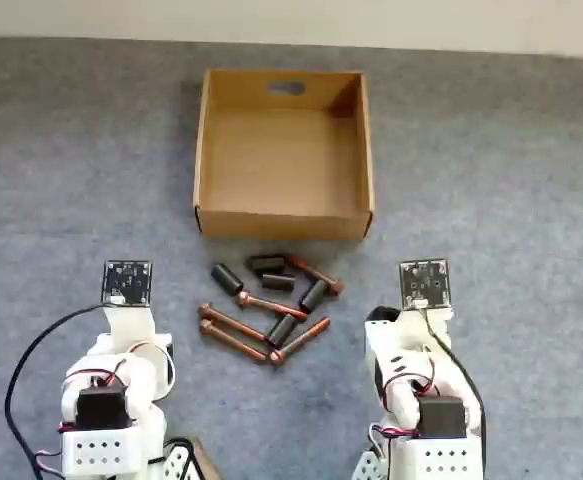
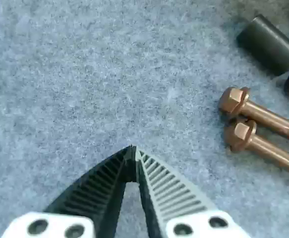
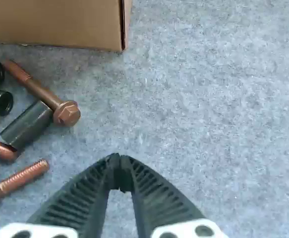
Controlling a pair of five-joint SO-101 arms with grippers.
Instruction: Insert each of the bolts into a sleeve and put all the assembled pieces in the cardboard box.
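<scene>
Several copper bolts [image 1: 233, 322] and several dark sleeves [image 1: 314, 295] lie loose in a cluster on the grey carpet between my two arms. The open cardboard box [image 1: 203, 150] stands just beyond them. My left gripper [image 2: 133, 151] is shut with nothing in it, low over bare carpet. Two bolt heads [image 2: 233, 100] and a sleeve [image 2: 270, 44] lie off to its side. My right gripper [image 3: 118, 159] is also shut and holds nothing. Close to it lie a bolt [image 3: 40, 91] and a sleeve [image 3: 26, 125], with the box corner [image 3: 122, 29] beyond.
Grey carpet [image 1: 511, 180] stretches free on both sides of the box and outside each arm. The left arm's base [image 1: 111, 420] and the right arm's base [image 1: 426, 420] stand at the near edge. A black cable [image 1: 21, 380] loops by the left base.
</scene>
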